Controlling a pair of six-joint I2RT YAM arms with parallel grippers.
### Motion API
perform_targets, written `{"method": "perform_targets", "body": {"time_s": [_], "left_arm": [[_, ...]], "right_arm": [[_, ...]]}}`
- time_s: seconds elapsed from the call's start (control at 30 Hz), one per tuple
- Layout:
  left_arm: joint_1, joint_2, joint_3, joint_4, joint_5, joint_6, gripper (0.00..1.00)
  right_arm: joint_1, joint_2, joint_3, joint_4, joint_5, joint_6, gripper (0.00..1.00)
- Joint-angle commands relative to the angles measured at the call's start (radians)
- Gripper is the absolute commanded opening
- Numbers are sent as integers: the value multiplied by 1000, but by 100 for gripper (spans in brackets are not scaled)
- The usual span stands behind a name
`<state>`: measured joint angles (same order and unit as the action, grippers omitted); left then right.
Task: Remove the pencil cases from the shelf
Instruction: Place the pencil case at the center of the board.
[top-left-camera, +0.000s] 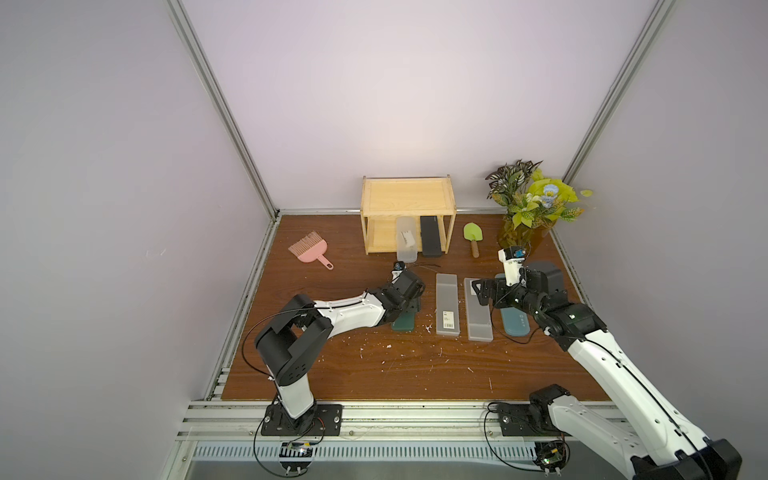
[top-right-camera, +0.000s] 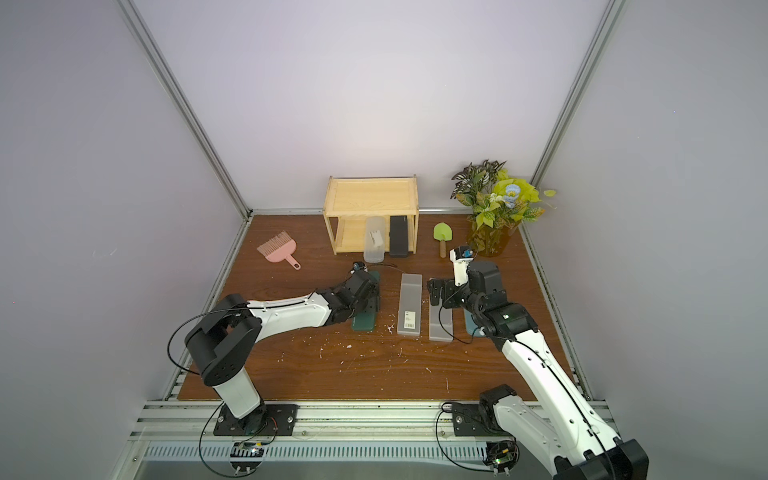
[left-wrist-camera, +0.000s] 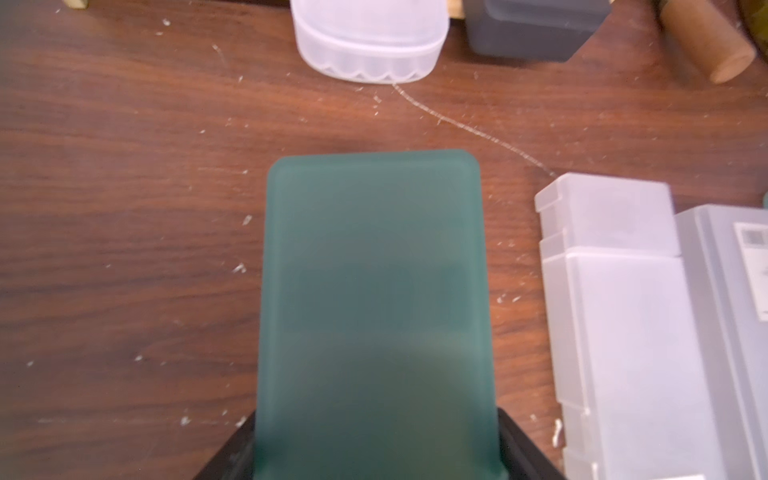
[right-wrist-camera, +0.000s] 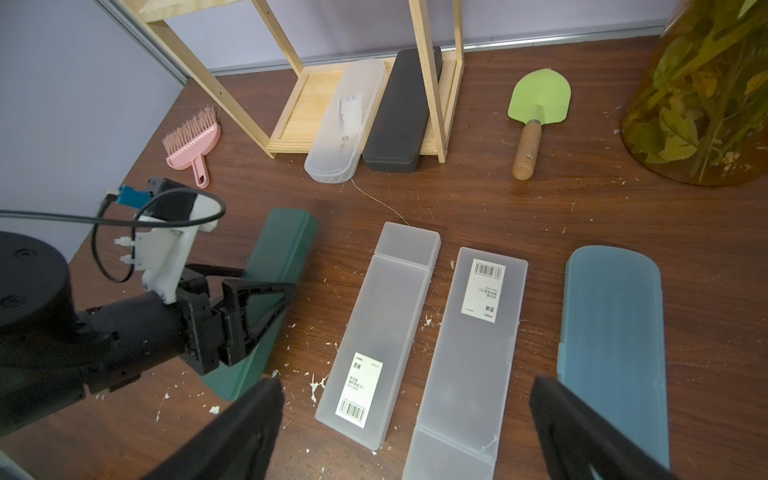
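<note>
1. Dark green plastic shows between the left hand's two fingers: they are opening at the long sides of the dark green case, which lies on the counter, off the shelf.
2. Just beside that hand, toward the right hand, lie a frosted grey case, a second frosted grey case and the teal case, side by side.
3. The right hand hangs over these with its fingers spread wide, holding nothing.
4. Ahead of the left hand, the clear case and the black case rest on the shelf's lower board, their ends jutting past its front.
5. A green trowel lies ahead of the right hand.
</note>
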<state>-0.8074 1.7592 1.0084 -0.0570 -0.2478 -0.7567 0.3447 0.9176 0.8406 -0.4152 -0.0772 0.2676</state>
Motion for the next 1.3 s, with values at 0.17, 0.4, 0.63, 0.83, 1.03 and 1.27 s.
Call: {"method": "perform_targets", "body": {"time_s": [0.17, 0.4, 0.63, 0.83, 1.03, 1.27], "left_arm": [[-46, 92, 89, -12, -20, -16, 71], [-58, 124, 113, -27, -18, -13, 72], [-62, 134, 103, -30, -18, -14, 76], [-62, 137, 106, -43, -28, -10, 84], [-64, 118, 115, -46, -37, -3, 89], [-64, 88, 180, -142, -128, 40, 95]], "right_arm": [[-4, -43, 3, -3, 19, -35, 99], [-4, -53, 4, -10, 28, -42, 100], [-5, -49, 4, -5, 24, -38, 100], [-6, -46, 7, -4, 25, -39, 100], [-5, -42, 14, 0, 23, -38, 100], [-5, -28, 38, -6, 11, -44, 100]]}}
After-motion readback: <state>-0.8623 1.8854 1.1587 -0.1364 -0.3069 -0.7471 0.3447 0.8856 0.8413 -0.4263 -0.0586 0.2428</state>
